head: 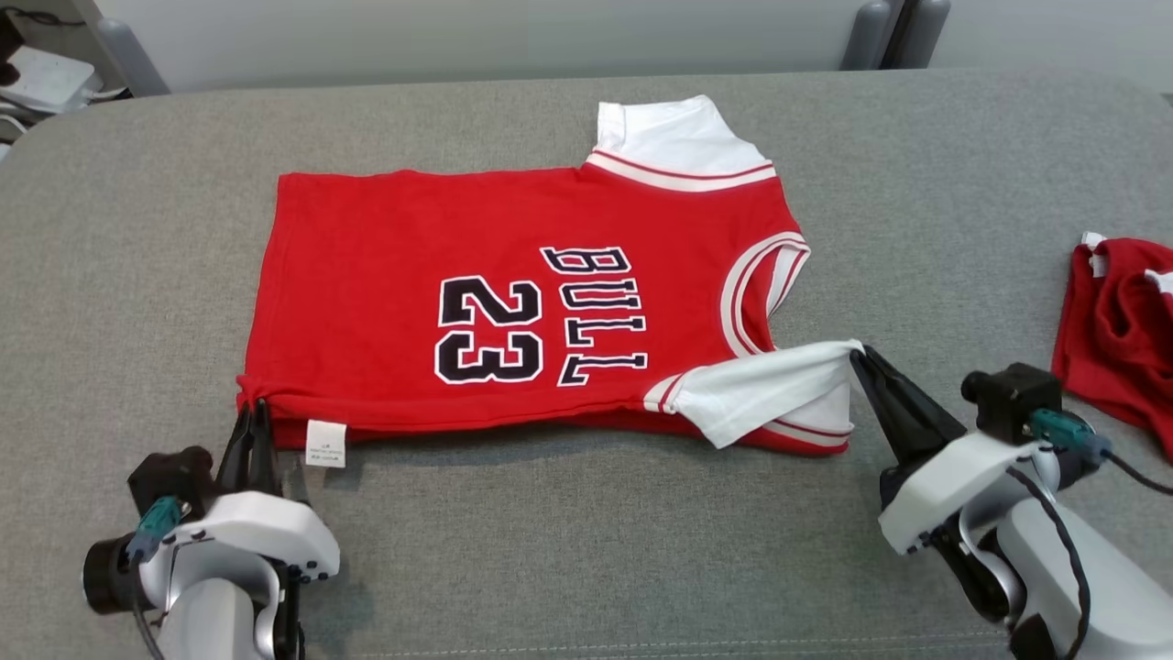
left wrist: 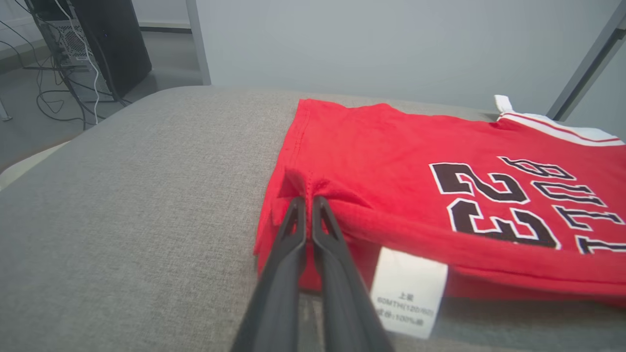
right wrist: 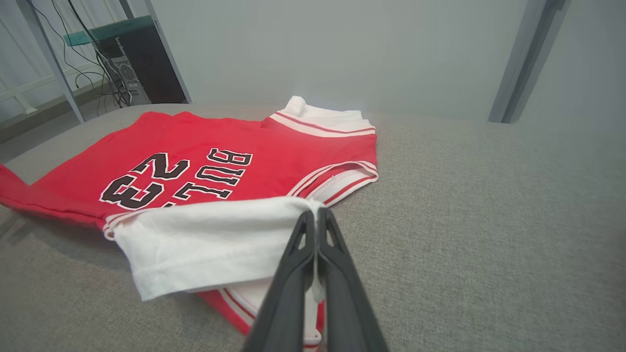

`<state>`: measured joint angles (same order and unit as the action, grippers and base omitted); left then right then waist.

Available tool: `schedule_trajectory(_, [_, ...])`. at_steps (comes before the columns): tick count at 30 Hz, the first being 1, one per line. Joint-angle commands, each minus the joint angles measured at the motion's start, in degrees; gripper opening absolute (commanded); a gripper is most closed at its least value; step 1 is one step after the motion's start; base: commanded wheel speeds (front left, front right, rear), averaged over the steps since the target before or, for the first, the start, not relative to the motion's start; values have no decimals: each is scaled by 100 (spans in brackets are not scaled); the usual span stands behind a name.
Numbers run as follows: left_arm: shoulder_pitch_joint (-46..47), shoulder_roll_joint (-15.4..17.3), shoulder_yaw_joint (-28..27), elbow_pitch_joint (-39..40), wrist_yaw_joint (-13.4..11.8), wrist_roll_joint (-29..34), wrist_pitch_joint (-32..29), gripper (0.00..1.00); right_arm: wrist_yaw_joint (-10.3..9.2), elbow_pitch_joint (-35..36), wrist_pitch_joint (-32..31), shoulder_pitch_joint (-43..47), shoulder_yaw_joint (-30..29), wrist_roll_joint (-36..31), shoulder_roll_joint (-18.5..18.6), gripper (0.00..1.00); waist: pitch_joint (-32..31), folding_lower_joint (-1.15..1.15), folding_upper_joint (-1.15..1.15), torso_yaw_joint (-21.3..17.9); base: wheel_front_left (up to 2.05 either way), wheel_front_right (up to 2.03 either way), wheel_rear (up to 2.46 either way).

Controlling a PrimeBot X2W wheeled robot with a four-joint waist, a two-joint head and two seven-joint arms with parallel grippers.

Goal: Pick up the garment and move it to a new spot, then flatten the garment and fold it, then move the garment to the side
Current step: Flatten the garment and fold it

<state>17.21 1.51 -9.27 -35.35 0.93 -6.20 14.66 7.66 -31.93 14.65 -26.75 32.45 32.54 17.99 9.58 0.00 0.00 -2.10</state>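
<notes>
Covering the whole foreground, a grey woven-fabric padded surface [head: 586, 568] carries the red short-sleeved jersey [head: 385, 247], white at the sleeves, black "BULL 23" on the chest. It lies flat at the surface's middle, hem toward the robot's left, collar toward its right, but its near edge is held up by both grippers.

Head view gives a crumpled red cloth heap with white trim [head: 1118, 321] at far right, well apart from the jersey, beyond the right arm. Left wrist view adds a dark computer tower [left wrist: 110, 44] and loose cables [left wrist: 63, 93] on the floor past the surface's rounded corner. Right wrist view adds a grey upright post [right wrist: 518, 63] against a pale wall.

Left gripper [head: 255, 412]: fingers pressed together, pinching the jersey's near hem corner. Right gripper [head: 860, 357]: fingers clamped on the tip of the near white sleeve [head: 761, 390], which is drawn over the striped armhole trim and hides part of the near edge.

Small white care label [head: 325, 444] hangs at the hem just beside the left fingers. Its print shows in the left wrist view and blurs from the head.
</notes>
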Motion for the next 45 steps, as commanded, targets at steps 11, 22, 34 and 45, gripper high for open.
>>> schedule_trajectory(11, [1124,169,37,-516,-152,224,34,0,-17,-698,35,-1059,216,-58,-135,0,624,0,0,144,0,0,0])
schedule_trajectory(22, [1777,250,129,-972,-230,316,34,1,-17,-1283,35,-1731,160,-121,-296,0,997,0,0,209,0,0,0])
schedule_trajectory(34, [1614,204,76,-187,-361,258,34,100,-17,-1011,35,-1644,-907,-427,-452,100,1098,0,0,236,0,0,0])
schedule_trajectory(45, [589,141,26,304,-329,6,34,100,-17,148,35,257,-770,-245,-522,100,721,0,0,59,0,0,0])
